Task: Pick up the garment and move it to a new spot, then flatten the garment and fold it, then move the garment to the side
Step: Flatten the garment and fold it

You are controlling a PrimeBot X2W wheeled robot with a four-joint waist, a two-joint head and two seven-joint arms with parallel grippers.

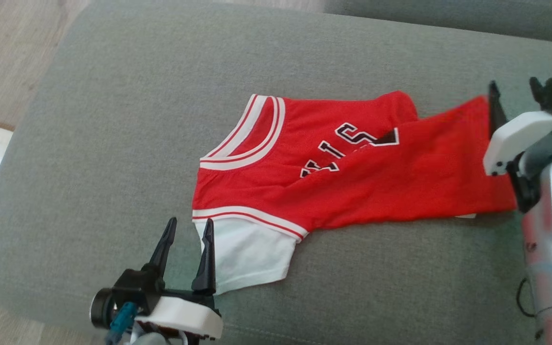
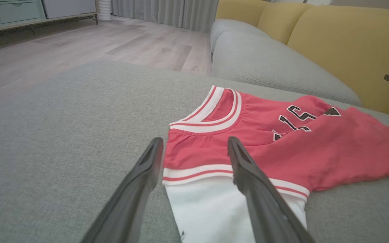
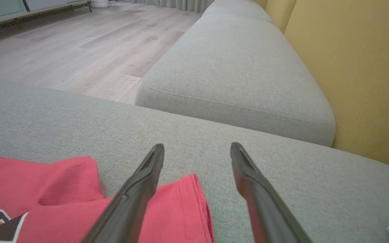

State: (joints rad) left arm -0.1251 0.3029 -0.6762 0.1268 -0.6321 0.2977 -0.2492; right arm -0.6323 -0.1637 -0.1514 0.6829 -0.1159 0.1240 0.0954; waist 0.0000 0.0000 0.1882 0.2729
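**Garment position.** The garment point(image 1: 352, 191) point(image 2: 282, 148) point(image 3: 46, 189) lies on the grey cushion point(image 1: 137, 96) point(image 2: 62, 135) point(image 3: 62, 118), near its middle. It is a red jersey with a white-trimmed neck opening, black lettering outlined in white, and a white sleeve at the corner nearest the robot's left. One red panel is folded over the body and covers part of the lettering. The fabric lies low against the cushion, with a few shallow creases.

**Left gripper.** The left gripper point(image 1: 190, 221) point(image 2: 194, 140) is at the white sleeve. Its fingers are apart with nothing clamped. In the left wrist view one finger is over bare cushion and the other over the sleeve and the striped trim, so the sleeve's edge runs between them. Contact with the fabric cannot be determined.

**Right gripper.** The right gripper point(image 1: 513, 84) point(image 3: 197, 145) is at the opposite end of the garment. Its fingers are apart and hold nothing. In the right wrist view one finger crosses the red end corner; the other is over bare cushion.

**Surroundings.** A second grey cushion point(image 2: 265, 57) point(image 3: 235, 67) sits beyond the first, against a yellow backrest point(image 2: 349, 40) point(image 3: 349, 67). Pale wood floor point(image 1: 7, 48) point(image 2: 79, 40) point(image 3: 62, 40) borders the cushion.
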